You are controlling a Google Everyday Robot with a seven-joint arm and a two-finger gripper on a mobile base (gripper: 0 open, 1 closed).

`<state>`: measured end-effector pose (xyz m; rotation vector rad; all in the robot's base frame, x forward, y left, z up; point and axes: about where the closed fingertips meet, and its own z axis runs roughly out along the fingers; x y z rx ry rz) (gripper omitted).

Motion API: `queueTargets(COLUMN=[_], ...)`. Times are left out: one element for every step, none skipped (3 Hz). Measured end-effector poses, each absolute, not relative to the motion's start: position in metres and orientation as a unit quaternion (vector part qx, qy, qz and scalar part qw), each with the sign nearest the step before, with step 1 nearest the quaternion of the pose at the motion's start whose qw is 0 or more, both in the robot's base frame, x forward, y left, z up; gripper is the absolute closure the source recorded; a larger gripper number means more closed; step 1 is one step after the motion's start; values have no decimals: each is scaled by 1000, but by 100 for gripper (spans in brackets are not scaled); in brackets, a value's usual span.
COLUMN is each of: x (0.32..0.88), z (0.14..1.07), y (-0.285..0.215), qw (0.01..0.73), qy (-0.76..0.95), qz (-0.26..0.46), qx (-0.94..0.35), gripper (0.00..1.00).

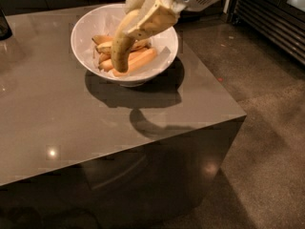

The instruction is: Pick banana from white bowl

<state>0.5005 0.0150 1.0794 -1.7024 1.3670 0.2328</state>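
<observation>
My gripper (148,17) comes in from the top of the camera view and is shut on the banana (122,49). The banana is pale yellow and thick, and hangs tip-down over the middle of the white bowl (167,49). Its lower end shows in front of the bananas lying in the bowl. Several orange-toned bananas (138,60) lie in the bowl. The bowl stands at the far side of the grey-brown table (57,109). The banana's upper end is hidden between the fingers.
A dark object (4,26) stands at the table's far left edge. The table's right edge and front corner (243,116) drop to a speckled floor. A dark slatted cabinet front (276,23) stands at the back right.
</observation>
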Motion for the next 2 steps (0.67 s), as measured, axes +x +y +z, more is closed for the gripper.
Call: queueTargets(x=[498, 489], z=[1073, 1081], y=[10, 5], qw=[452, 457], qy=[561, 563], qz=[97, 90], qx=[-687, -683], gripper=[100, 100])
